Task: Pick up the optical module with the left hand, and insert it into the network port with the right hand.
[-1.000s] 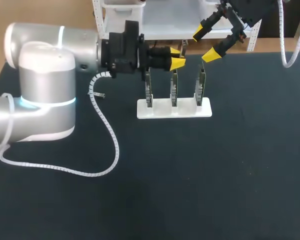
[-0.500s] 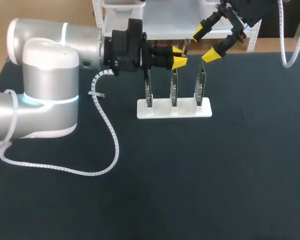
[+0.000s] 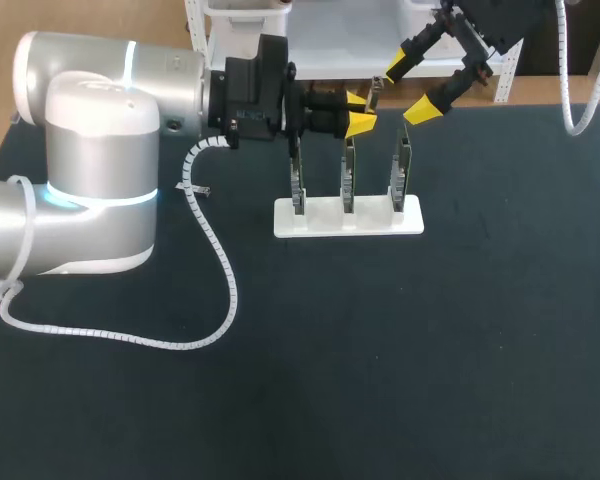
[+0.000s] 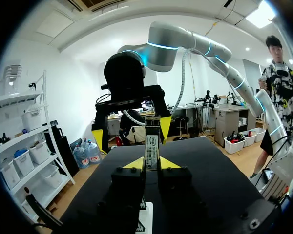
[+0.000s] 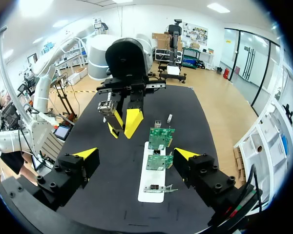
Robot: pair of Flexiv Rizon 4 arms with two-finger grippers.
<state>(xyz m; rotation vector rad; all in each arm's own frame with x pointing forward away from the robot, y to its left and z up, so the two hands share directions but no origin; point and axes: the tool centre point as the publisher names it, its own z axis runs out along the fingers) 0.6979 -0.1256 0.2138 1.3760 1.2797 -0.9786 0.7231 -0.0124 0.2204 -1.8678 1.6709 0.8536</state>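
Seen from above, the right arm is cut off by the top edge. The optical module has its lower end hidden between the fingers of the left gripper. On the circuit boards, any network port seems too small to make out.

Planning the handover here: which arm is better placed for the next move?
Right, probably. The left gripper is shut on the optical module, presenting it; the right gripper is open and faces it, free to take it.
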